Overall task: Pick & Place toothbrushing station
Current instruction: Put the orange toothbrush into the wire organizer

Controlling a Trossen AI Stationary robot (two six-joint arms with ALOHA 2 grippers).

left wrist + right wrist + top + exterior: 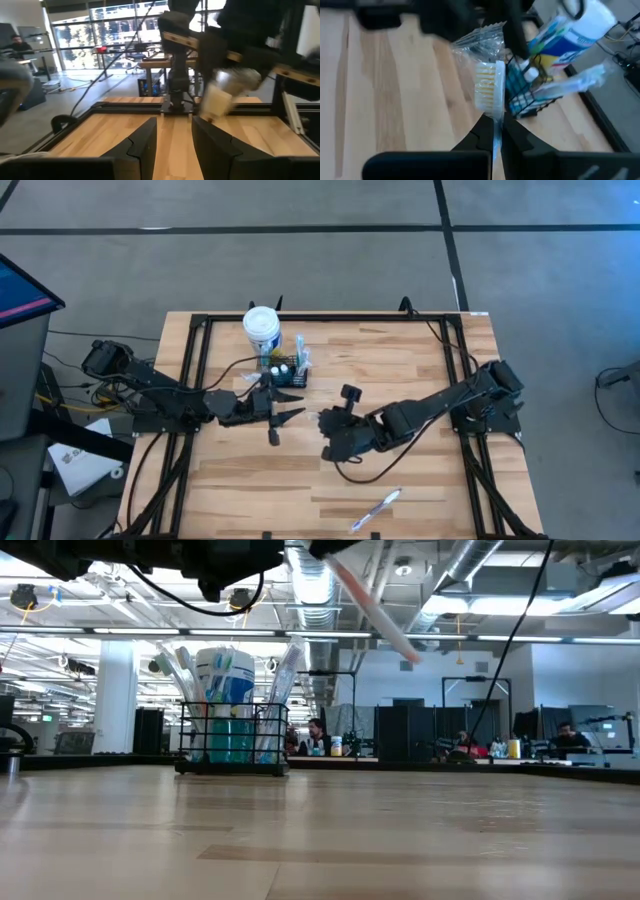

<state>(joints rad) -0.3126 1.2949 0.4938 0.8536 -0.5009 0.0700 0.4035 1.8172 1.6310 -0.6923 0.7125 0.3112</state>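
- While the right gripper is clamped narrowly on a wrapped toothbrush, bristle head leading, it hangs just right of table centre in the overhead view, pointing toward nine o'clock; judged, this carries the brush to the left gripper.
- Toothbrushing station: a black wire caddy at about eleven o'clock from table centre, standing upright just beside the white tub, which sits at its eleven o'clock.
- Left gripper: jaws partly open and holding nothing, at roughly six o'clock from the caddy, near it but apart. Judged, it waits to take the brush from the right gripper.
- A second wrapped item lies flat on the table at about five o'clock, well apart from both arms.
- Right wrist view alone shows the grip on the brush and its clear wrapper; overhead cannot resolve either.
- Table-level view shows the caddy already stocked with upright brushes and a tube, and the carried brush raised well above the board.
- Overhead alone fixes which arm is which.
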